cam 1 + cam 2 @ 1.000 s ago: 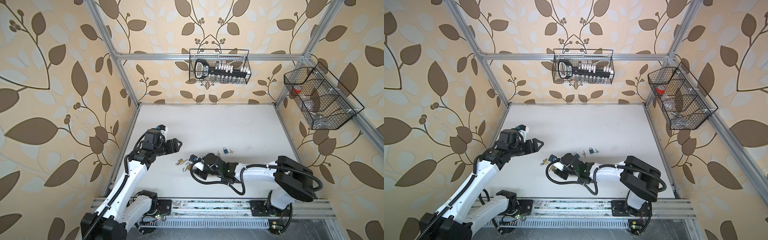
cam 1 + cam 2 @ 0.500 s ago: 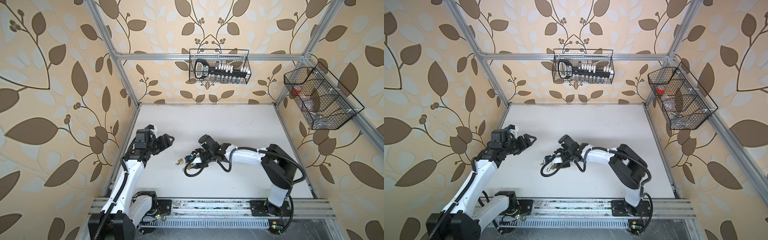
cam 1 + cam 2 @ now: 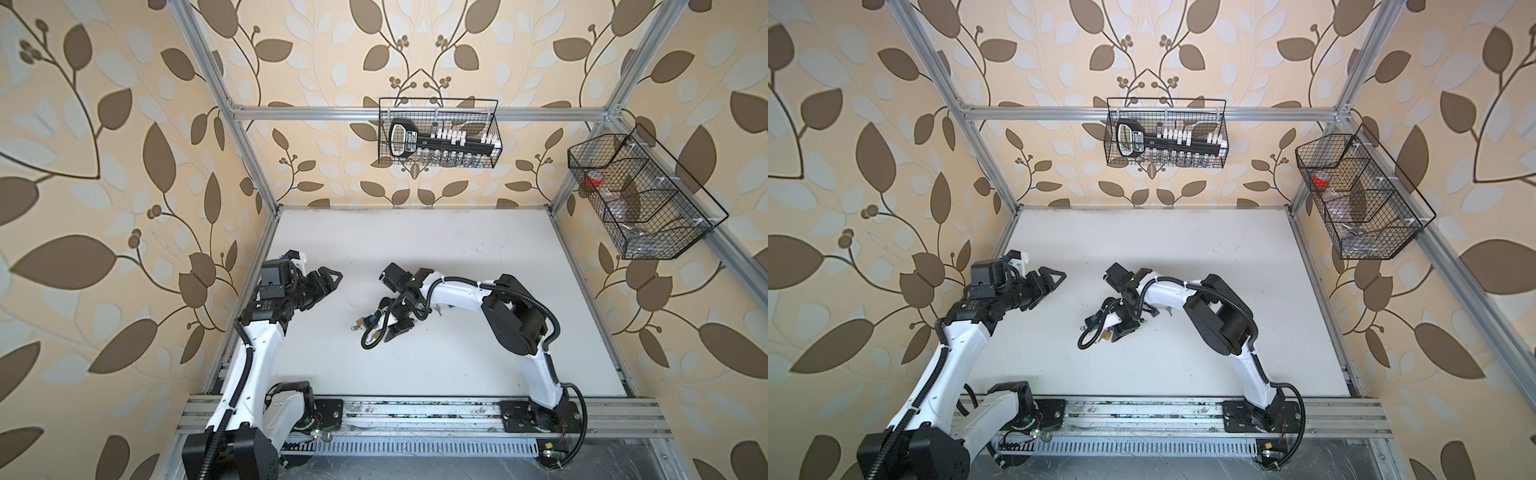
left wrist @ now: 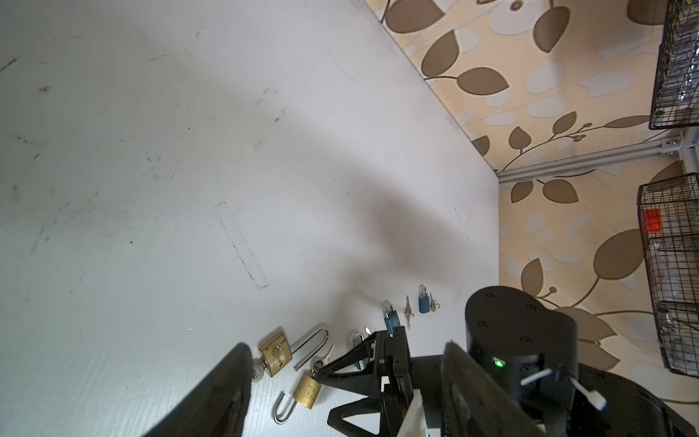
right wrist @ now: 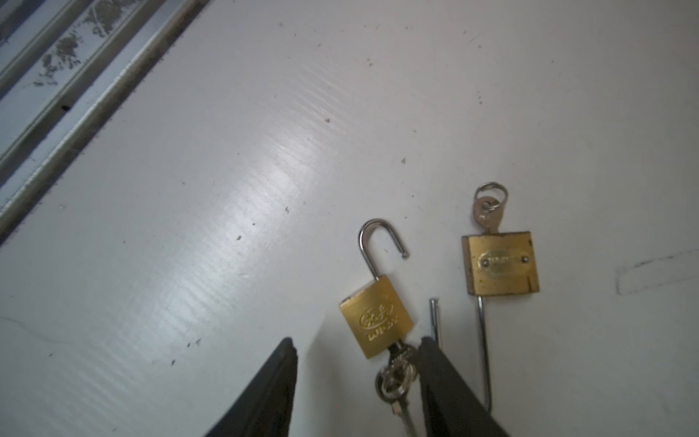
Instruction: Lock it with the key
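A small brass padlock [image 5: 376, 316] lies flat on the white table [image 5: 227, 189], its shackle [image 5: 372, 242] swung open and a key [image 5: 395, 378] on a ring stuck in its base. My right gripper [image 5: 357, 346] hovers over it, open. The key lies between the fingers, close against one fingertip [image 5: 427, 346]. A larger brass padlock [image 5: 501, 263] lies beside it, with its own key [image 5: 488, 210] and a long open shackle. In both top views the right gripper [image 3: 390, 328] [image 3: 1117, 332] points down at the locks. My left gripper [image 3: 328, 278] [image 4: 346, 350] is open, empty and off to the left.
Two blue padlocks [image 4: 391, 321] [image 4: 424, 299] and loose keys [image 4: 407, 312] lie further right, behind the right arm. Wire baskets hang on the back wall [image 3: 438, 133] and the right wall [image 3: 640, 199]. An aluminium rail [image 3: 415, 415] runs along the table's front edge.
The right arm has swung up and round, so its gripper now reaches the brass padlocks from behind. The left gripper has drawn back to the left, away from the locks.
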### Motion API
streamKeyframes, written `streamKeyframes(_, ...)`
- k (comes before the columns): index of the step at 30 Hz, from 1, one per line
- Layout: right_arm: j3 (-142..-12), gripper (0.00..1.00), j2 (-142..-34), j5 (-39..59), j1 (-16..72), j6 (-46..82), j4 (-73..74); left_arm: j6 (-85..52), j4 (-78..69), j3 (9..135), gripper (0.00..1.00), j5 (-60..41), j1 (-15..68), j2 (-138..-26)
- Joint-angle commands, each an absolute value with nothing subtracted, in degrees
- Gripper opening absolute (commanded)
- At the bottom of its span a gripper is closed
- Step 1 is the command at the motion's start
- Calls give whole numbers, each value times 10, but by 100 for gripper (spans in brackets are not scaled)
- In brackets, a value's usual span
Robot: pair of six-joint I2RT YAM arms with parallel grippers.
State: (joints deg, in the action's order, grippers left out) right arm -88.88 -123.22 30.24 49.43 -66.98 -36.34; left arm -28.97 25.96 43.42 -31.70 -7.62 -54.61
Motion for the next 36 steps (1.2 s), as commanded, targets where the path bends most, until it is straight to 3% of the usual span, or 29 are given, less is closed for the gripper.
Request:
streamKeyframes(1, -917, 52, -1257, 331, 502, -697, -409, -279, 255, 450, 78, -341, -83, -542)
streamKeyframes(13, -979, 47, -1304, 334, 513, -697, -445, -276, 257, 440, 78, -345, -84, -537)
streamKeyframes(26, -955, 46, -1299, 283, 497, -699, -461, -275, 250, 438, 78, -355, -83, -543)
streamKeyframes(36, -949, 39, -1310, 293, 503, -680, -441, -274, 253, 438, 78, -352, -83, -540)
